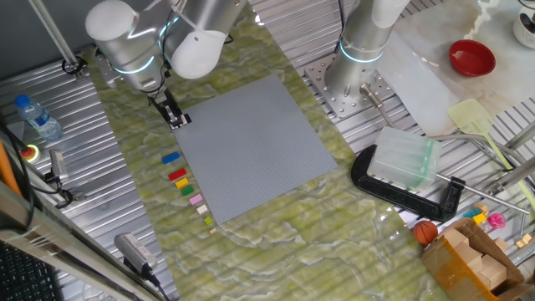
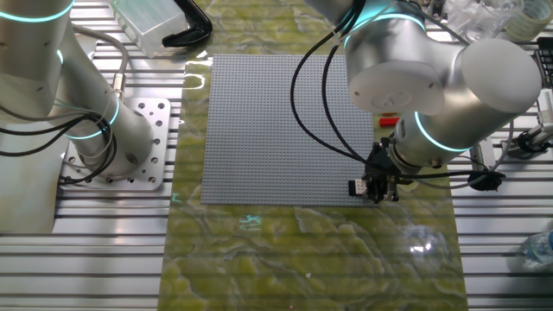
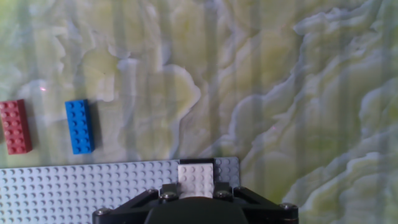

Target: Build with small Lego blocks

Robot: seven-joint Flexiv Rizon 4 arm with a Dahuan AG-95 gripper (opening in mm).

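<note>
Gripper is closed on the white brick, set at the grey baseplate corner. Judged light, rigid, smooth plastic; best held across its long sides.

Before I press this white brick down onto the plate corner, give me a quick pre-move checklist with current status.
1. White brick in the hand: ok, it sits between the fingers.
2. Brick over the baseplate corner: ok in the hand view.
3. Brick square with the studs: looks ok, edges run parallel.
4. Brick already seated: cannot tell.
5. Blue brick and red brick clear of the plate: ok, both lie on the mat.
</note>
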